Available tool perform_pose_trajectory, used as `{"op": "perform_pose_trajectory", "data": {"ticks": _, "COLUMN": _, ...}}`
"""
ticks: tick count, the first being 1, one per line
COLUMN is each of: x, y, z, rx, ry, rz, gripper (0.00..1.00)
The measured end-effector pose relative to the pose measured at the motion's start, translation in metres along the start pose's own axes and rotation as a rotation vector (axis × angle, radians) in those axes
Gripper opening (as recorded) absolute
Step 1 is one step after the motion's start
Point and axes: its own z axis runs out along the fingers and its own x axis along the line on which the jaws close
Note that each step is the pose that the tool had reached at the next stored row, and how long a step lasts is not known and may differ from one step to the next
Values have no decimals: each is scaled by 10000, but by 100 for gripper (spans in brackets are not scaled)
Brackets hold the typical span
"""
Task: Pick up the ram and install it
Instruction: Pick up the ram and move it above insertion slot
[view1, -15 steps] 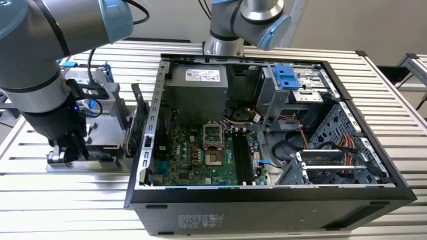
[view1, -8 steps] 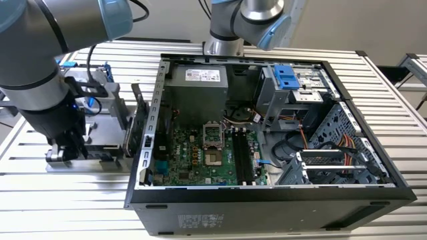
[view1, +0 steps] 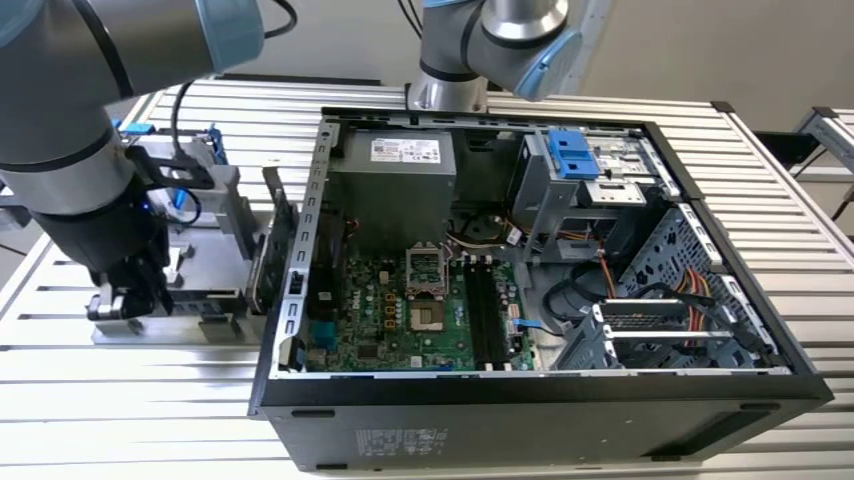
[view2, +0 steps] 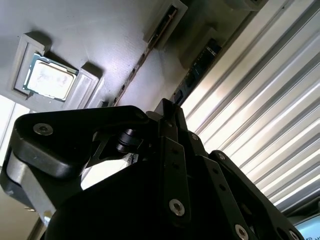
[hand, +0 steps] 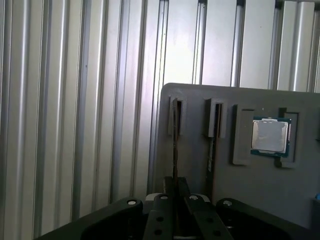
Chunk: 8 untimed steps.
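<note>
The ram (hand: 175, 135) stands on edge in a slot of the grey holder (hand: 195, 100) and shows as a thin dark line that runs in between my fingertips. In the second wrist view the ram (view2: 142, 57) is a narrow strip leading from its slot down to the gripper (view2: 167, 112). My gripper (hand: 175, 187) is shut on the ram's near end. In the exterior view the gripper (view1: 123, 300) reaches down onto the grey holder (view1: 187, 300), to the exterior view's left of the open computer case (view1: 534, 400).
A second dark green stick (hand: 212, 142) sits in the neighbouring slot, and a silver processor (hand: 270, 136) lies in a pocket beyond it. The motherboard's memory slots (view1: 487, 315) lie inside the case. Another arm's base (view1: 461, 60) stands behind the case. Ribbed aluminium table (hand: 75, 125) surrounds the holder.
</note>
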Motion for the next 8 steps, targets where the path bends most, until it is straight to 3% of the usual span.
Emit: {"op": "perform_pose_trajectory", "data": {"ticks": 8, "x": 1, "y": 2, "z": -65, "rx": 0, "ry": 0, "rz": 13, "gripper": 0}}
